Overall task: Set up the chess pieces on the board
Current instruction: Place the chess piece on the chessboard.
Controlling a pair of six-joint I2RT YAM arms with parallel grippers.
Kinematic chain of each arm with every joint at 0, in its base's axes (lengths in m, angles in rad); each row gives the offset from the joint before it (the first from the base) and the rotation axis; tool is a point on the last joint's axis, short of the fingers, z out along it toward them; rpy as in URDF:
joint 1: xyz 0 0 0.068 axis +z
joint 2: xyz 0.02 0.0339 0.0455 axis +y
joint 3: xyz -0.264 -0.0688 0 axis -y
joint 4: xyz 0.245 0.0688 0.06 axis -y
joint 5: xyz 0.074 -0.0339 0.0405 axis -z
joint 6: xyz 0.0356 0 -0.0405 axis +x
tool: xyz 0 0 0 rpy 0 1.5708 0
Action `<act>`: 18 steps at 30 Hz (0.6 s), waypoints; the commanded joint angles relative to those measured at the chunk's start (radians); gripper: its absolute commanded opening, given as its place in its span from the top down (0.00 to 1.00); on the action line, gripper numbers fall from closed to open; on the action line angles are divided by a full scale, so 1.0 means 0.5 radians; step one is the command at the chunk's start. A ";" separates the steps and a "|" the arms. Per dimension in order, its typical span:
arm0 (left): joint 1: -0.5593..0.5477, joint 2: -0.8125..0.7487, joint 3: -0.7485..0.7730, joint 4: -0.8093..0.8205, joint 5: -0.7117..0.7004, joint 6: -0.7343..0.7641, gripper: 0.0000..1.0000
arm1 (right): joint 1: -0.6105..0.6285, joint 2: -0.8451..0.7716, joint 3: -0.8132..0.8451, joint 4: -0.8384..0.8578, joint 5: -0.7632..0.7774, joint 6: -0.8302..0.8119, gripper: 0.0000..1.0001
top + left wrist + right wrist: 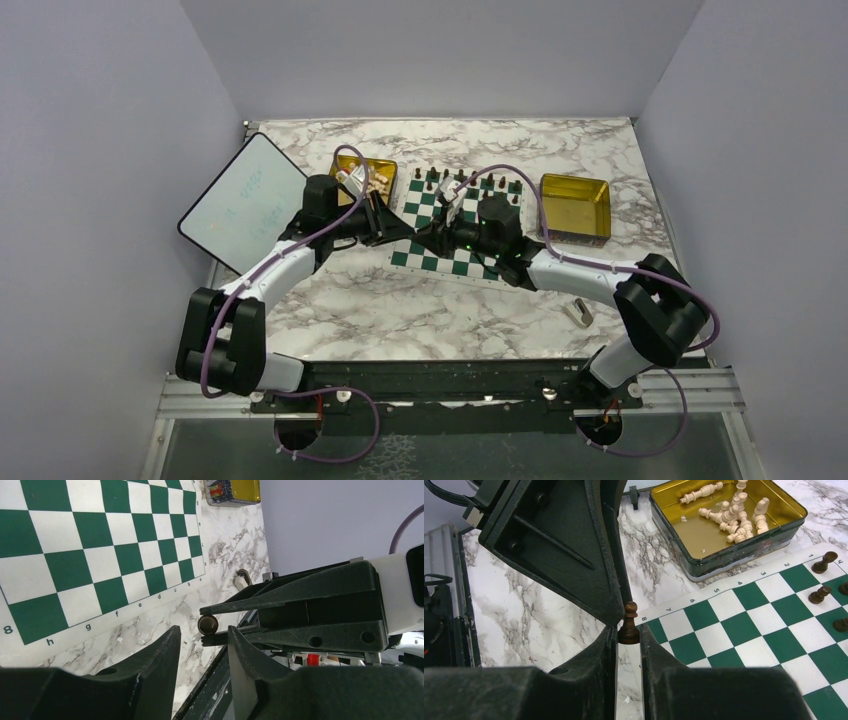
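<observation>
Right wrist view: right gripper [628, 635] clamps dark pawn [629, 622]; left gripper [202, 636] fingers apart; board [744, 625] part-filled; cream pieces [730, 522] lie unplaced in tin [684, 555].

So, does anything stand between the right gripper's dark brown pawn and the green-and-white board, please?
No: the left gripper crowds the dark brown pawn from the off-board side only; nearby board squares are bare.

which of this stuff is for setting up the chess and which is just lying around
Job: green-and-white chessboard mat; dark brown pawn; cream chess pieces in gold metal tin.
Lying about: white rounded tablet; small grey block.
</observation>
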 commanded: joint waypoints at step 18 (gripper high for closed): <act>-0.044 0.071 0.088 0.079 -0.001 -0.012 0.81 | 0.013 -0.057 -0.073 0.117 -0.077 -0.027 0.81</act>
